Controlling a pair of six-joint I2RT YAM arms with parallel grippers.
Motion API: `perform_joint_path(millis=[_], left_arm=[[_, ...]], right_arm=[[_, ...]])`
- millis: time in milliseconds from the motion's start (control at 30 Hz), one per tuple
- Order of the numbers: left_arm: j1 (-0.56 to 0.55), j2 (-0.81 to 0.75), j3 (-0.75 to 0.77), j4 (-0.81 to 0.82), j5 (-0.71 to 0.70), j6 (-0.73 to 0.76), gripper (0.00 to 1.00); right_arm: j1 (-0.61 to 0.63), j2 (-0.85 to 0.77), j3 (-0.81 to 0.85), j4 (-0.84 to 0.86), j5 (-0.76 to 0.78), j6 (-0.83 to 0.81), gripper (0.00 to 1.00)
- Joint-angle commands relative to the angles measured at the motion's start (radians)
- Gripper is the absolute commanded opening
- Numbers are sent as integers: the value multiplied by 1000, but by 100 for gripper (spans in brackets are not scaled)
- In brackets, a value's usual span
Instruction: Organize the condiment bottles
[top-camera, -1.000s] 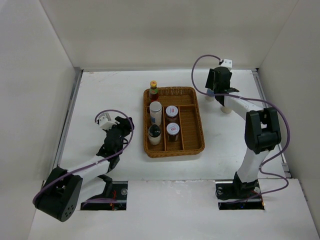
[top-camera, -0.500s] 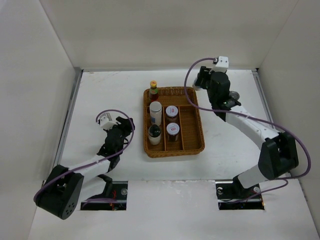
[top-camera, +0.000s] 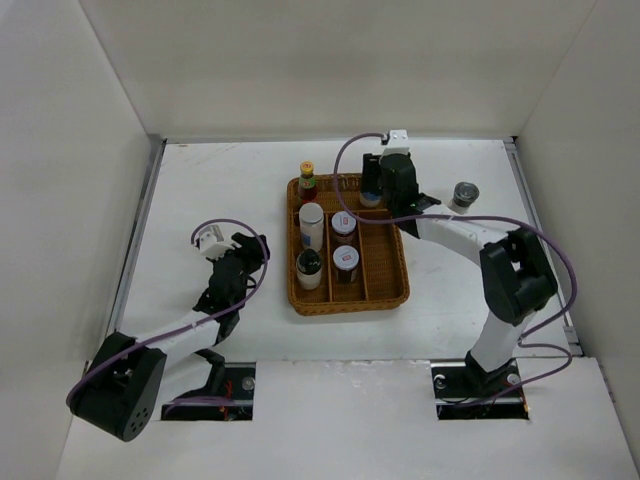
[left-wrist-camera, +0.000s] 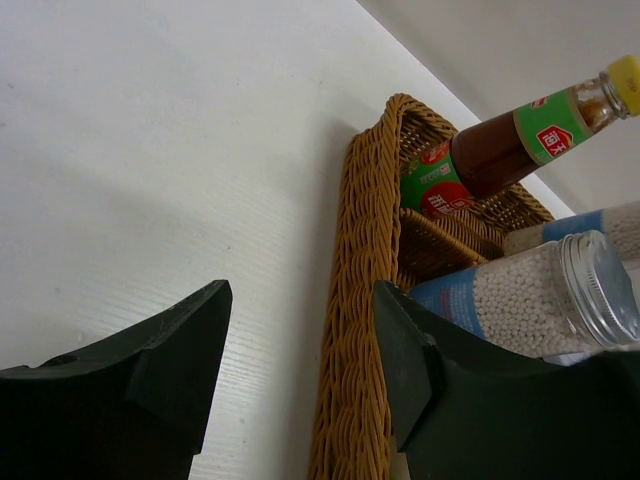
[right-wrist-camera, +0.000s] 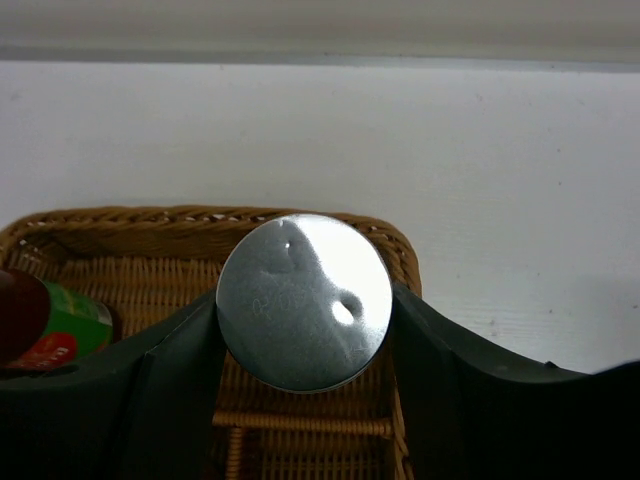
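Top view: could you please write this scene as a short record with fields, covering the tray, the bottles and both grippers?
tray: wicker tray, divided, in the middle of the table
inside tray: sauce bottle, white jar, black-capped bottle, white-topped jars
right gripper: shut on a silver-lidded jar, above the tray's far right part
outside tray: second silver-lidded jar, standing to the right of the tray
left gripper: open, empty, to the left of the tray

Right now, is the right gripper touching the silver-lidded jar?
Touching. The right wrist view shows the right gripper closed on the silver-lidded jar, fingers against both sides.
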Motion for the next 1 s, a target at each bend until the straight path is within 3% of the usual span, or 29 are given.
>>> perform_joint_path(millis=[0, 100, 233, 500, 767, 967], left_arm=[[10, 1, 7, 48, 12, -5, 57], [8, 1, 10, 48, 8, -5, 57], [11, 6, 10, 52, 17, -7, 57], [13, -2, 8, 52, 9, -7, 57], [11, -10, 5, 52, 7, -7, 58], [11, -14, 2, 52, 14, -9, 58]], right_arm=[[12, 4, 38, 95, 26, 8, 58], [19, 31, 35, 74, 33, 9, 62], [19, 44, 37, 64, 36, 17, 77], [19, -18, 52, 34, 46, 17, 96], [-21, -264, -52, 48, 53, 46, 100], [-213, -365, -213, 41, 243, 109, 100]])
